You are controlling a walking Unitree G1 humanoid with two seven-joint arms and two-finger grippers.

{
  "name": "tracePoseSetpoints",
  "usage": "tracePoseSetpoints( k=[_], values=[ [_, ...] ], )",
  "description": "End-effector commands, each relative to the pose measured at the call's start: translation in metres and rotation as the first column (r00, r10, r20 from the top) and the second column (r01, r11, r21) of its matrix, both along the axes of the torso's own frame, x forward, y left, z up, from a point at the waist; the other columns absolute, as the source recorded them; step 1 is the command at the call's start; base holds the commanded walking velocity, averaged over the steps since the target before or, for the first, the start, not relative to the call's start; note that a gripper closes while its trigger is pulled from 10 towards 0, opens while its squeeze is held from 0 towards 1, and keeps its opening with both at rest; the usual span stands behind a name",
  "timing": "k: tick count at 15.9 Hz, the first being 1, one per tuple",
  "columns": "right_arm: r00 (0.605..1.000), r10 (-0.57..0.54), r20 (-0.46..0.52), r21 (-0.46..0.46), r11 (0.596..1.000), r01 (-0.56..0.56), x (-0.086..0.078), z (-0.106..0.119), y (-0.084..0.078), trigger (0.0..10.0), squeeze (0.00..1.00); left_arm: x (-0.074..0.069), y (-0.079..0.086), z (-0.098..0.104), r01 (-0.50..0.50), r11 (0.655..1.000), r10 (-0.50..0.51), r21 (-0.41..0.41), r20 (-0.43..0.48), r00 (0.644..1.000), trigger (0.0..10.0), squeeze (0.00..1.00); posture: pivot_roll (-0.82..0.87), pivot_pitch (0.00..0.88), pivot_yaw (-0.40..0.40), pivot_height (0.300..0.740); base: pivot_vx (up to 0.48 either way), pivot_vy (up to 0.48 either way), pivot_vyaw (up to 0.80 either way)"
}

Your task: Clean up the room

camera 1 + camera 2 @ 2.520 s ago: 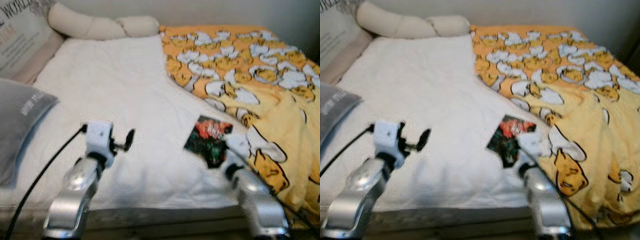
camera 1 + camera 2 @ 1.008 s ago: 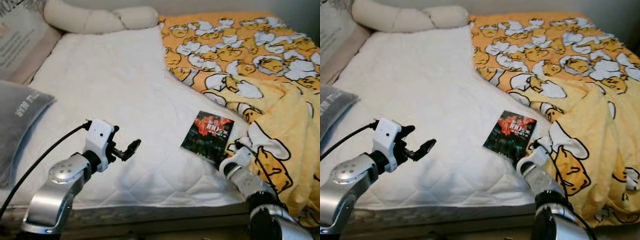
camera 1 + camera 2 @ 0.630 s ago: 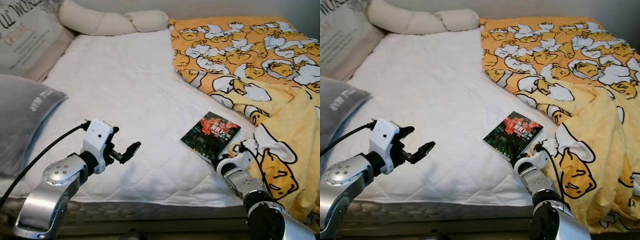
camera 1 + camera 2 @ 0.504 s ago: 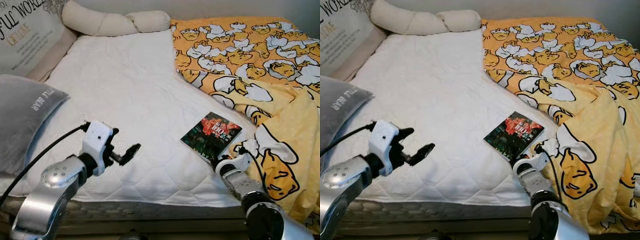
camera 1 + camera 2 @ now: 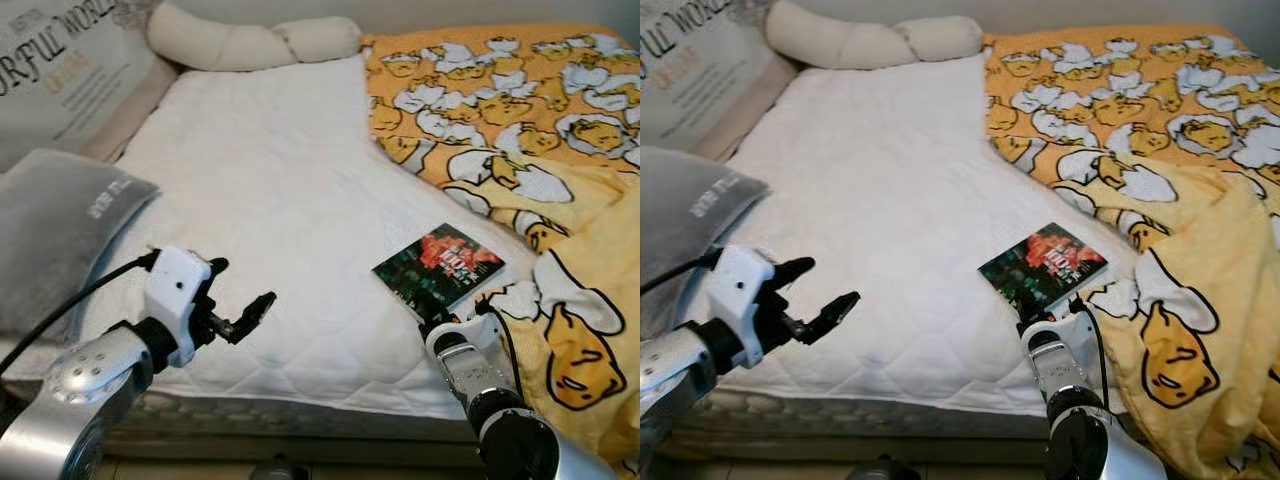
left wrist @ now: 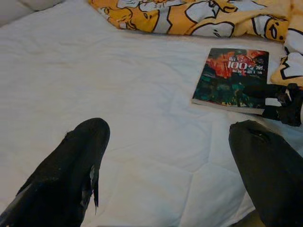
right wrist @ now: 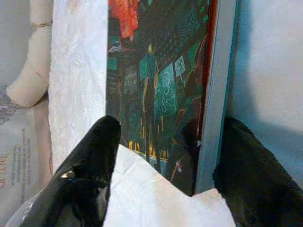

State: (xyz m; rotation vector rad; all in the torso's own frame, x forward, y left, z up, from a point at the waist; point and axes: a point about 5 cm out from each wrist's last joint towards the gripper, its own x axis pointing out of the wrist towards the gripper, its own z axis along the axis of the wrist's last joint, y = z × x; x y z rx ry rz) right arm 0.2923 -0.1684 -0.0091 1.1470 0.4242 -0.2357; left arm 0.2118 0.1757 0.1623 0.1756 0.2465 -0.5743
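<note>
Both jaws released: right gripper straddling book, cover reading "100"; left gripper over white mattress, lower left.

The right gripper now reaches the near corner of the book, its spread fingers straddling the edge, closer than a moment ago. The left gripper sits slightly higher.
</note>
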Motion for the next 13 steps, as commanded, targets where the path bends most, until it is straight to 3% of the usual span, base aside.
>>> tracePoseSetpoints(
  k=[1,6,13],
  values=[
    [1.0,-0.013,0.021,0.028,1.0,0.012,0.004,0.003,0.005,0.0,0.0,-0.003,0.003,0.003,-0.021,1.0,0.021,0.007,0.0,1.0,10.0,0.93,0.39,0.03,0.118,0.74,0.0,0.0,0.0],
    [0.991,-0.111,0.078,0.087,0.991,0.104,0.012,0.012,-0.003,0.0,0.0,-0.009,0.003,0.001,-0.058,0.998,0.058,-0.002,-0.008,0.998,10.0,0.93,0.39,0.016,0.086,0.74,0.0,0.0,0.0],
    [0.987,-0.123,0.104,0.127,0.986,0.109,0.016,0.017,-0.001,0.0,0.0,-0.001,0.005,-0.005,-0.089,0.996,0.089,0.006,0.002,0.996,10.0,0.93,0.36,0.0,0.051,0.74,0.0,0.0,0.0]
  ],
)
